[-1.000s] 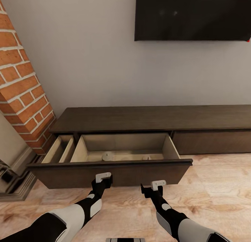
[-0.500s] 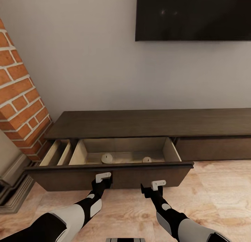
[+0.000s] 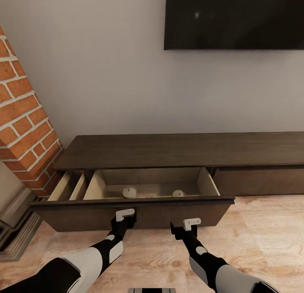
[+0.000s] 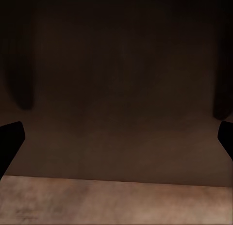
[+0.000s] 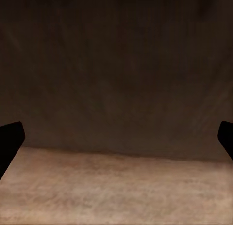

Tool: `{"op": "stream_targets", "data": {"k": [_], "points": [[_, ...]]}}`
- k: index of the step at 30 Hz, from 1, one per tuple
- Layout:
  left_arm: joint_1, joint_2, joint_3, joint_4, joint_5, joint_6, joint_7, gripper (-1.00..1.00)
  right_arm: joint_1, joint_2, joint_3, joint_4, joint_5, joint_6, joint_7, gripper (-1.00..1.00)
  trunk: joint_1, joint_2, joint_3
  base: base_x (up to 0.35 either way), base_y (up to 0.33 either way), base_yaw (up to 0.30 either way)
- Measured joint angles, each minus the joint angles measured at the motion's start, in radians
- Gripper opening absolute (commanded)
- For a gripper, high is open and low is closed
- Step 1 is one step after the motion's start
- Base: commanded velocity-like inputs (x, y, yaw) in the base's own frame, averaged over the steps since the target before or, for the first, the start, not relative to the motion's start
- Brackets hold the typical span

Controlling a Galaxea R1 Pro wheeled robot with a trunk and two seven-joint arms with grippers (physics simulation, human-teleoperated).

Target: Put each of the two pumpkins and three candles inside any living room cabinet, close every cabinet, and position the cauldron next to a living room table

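Grippers first: your left gripper and right gripper sit spread and empty at the drawer front at 12 o'clock. Drawer has slid in slightly since a second ago; two candles inside. Keep pushing to close the cabinet.

the long dark brown cabinet has its wide left drawer pulled open, two pale candles upright inside.

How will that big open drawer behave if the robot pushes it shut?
The drawer is wide, so pushing at one end might skew it; both grippers, left and right, face its front. The candles inside look squat, so probably stay upright.
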Motion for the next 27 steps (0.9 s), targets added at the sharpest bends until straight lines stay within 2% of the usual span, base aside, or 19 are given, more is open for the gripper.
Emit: {"op": "stream_targets", "data": {"k": [27], "points": [[0.000,0.000,0.000,0.000,-0.001,0.004,0.000,1.00,0.000,0.000,0.000,0.000,0.000,-0.005,0.000,1.00,0.000,0.000,0.000,0.107,0.000,0.000]]}}
